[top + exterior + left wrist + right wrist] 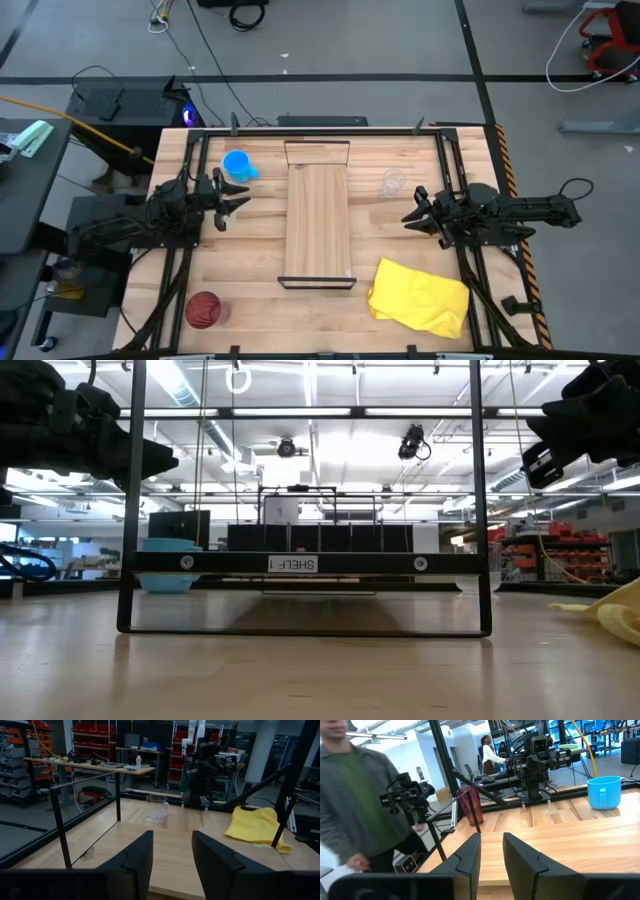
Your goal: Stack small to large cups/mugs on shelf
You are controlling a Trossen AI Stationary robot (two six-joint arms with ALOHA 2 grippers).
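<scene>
Both arms hover, jaws spread and holding nothing, either side of the long pale-wood shelf (320, 224).
Left gripper (238, 199) sits near the bright blue handled mug (238, 165); right gripper (412, 214) near the small clear cup (393, 183); dark red cup (203, 310) stands at a surface corner.

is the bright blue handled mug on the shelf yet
No. The bright blue handled mug stands upright on the tabletop beside the bare light-wood shelf.
</scene>
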